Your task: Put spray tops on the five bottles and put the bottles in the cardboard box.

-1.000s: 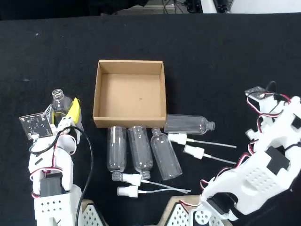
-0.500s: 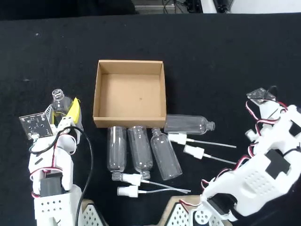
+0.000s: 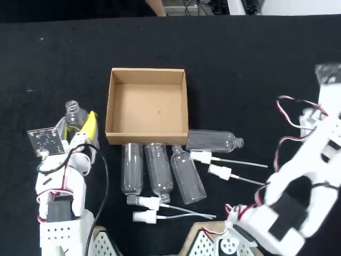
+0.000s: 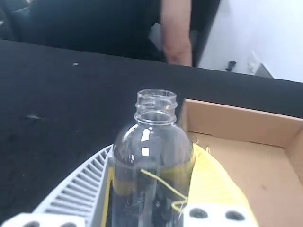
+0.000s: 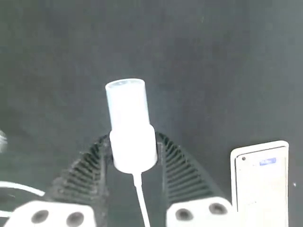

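Clear thin plastic is what you are dealing with: the bottle is looking empty, so it is probably weighing almost nothing, flexing under a hard squeeze and slipping easily on its smooth wall. Your left fingers are closing on its body from both sides. They are holding it upright, open threaded neck up, just beside the cardboard box on the worktop. That mid-body hold is suiting it, since the neck is being left free for the cap. Your right fingers are pinching the spray top around its collar, with the nozzle end poking out past the tips, well apart from the bottle. The top itself is looking stiff and light, but its thin tube is likely bending at a touch, so you are going to need care feeding it into the neck. That tube is running down between the fingers and getting cut off, so you cannot tell how it is hanging. The bottle's base is also getting cut off. Four more bottles are lying by the box with loose spray tops among them, and their tubes are proving hard to trace where they cross.
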`<move>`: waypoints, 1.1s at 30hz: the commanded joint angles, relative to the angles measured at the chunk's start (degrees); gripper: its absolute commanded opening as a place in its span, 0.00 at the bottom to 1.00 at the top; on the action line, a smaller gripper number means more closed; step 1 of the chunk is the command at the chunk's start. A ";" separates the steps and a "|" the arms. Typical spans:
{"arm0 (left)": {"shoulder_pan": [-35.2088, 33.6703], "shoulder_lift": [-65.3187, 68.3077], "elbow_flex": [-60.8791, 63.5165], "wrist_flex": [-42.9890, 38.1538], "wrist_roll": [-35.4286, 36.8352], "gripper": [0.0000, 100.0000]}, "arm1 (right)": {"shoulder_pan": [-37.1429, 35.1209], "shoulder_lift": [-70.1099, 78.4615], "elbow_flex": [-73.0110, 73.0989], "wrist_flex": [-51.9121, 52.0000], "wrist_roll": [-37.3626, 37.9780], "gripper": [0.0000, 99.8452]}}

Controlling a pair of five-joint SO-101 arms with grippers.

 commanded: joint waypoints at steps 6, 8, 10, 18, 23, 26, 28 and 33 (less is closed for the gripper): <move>2.07 -1.41 1.10 -0.26 0.44 0.03 | -23.38 -15.60 -20.88 16.97 -18.20 0.01; 2.07 -1.41 1.10 -0.26 0.44 0.03 | -29.27 -16.31 -24.22 18.20 -21.54 0.01; 2.15 -1.41 1.10 -0.18 0.26 0.03 | -34.37 -16.40 -26.86 18.11 -25.23 0.01; 2.24 -1.32 1.10 -2.02 0.35 0.03 | -49.49 -16.31 -30.20 9.05 -33.23 0.01; 0.66 -0.97 1.10 -10.99 -0.09 0.03 | -54.95 -16.75 -30.64 4.66 -37.27 0.01; -2.68 -1.41 1.10 -12.13 -0.09 0.03 | -57.76 -16.75 -30.46 1.67 -37.36 0.01; -4.44 -1.41 1.10 -12.66 0.09 0.03 | -59.34 -16.75 -30.64 0.26 -37.36 0.01; -6.90 -1.41 1.10 -12.66 0.26 0.03 | -62.51 -17.54 -31.34 -2.46 -37.36 0.01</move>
